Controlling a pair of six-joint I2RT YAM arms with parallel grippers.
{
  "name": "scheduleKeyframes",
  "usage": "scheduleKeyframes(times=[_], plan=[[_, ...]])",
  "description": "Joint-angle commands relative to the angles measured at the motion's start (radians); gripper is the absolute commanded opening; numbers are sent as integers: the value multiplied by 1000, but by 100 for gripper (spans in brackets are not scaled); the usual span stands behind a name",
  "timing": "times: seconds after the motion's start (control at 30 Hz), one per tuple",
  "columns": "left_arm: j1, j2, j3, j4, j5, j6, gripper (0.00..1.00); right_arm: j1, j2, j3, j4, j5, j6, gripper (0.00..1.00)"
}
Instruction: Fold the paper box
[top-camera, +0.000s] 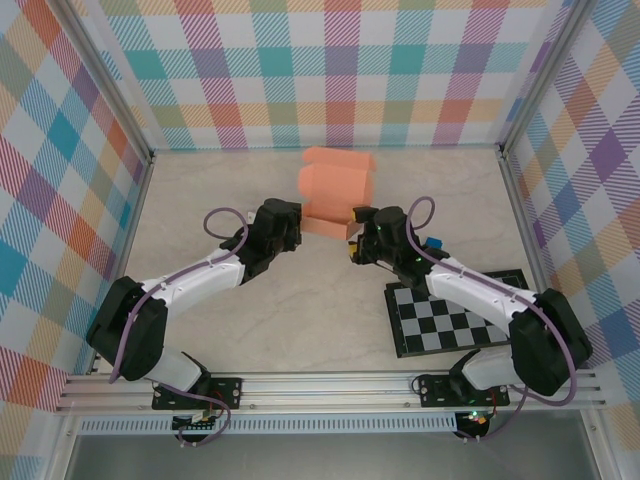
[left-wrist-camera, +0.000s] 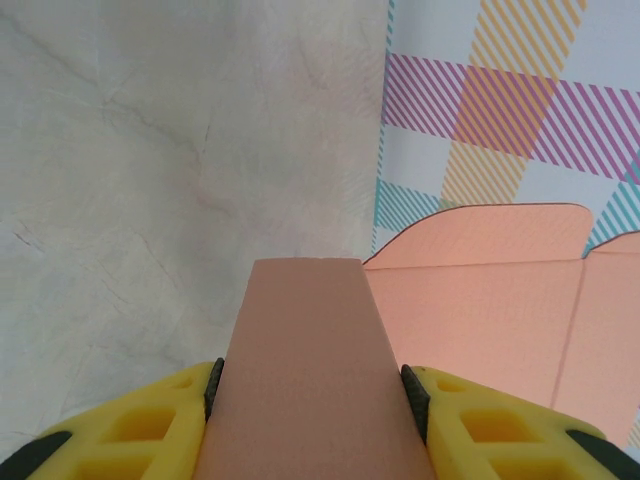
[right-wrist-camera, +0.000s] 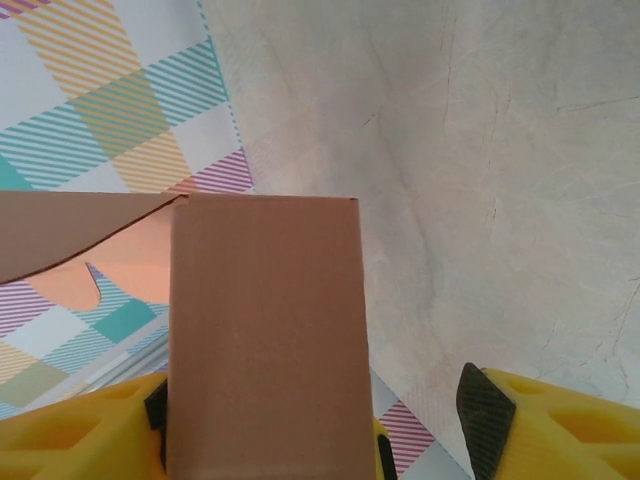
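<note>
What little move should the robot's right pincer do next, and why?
Probably close the right pincer on the salmon-orange card paper box: its flap touches one finger, the other stands apart, while the left pincer grips another flap.

Bright, diffuse overhead light; soft, faint shadows on the table (top-camera: 320, 330). Top view sharp throughout. Right wrist view: paper box (right-wrist-camera: 265, 340) face shaded, brownish.
</note>
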Motion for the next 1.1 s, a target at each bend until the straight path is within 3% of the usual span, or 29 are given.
scheduleKeyframes(times=[0.0, 0.57, 0.67, 0.73, 1.07], plan=[[-14, -34, 46, -26, -10, -12, 19, 5, -3, 61, 35, -3, 21, 70], [-14, -19, 60, -23, 9, -17, 14, 6, 12, 65, 39, -22, -11, 54], [-14, -20, 61, -34, 12, -17, 2, 6, 16, 64, 51, -29, -22, 47], [-14, -22, 68, -50, 13, -14, 2, 5, 18, 69, 37, -37, -31, 48], [-13, -13, 69, -44, 24, -7, 4, 6, 64, 127, -139, -80, -220, 44]])
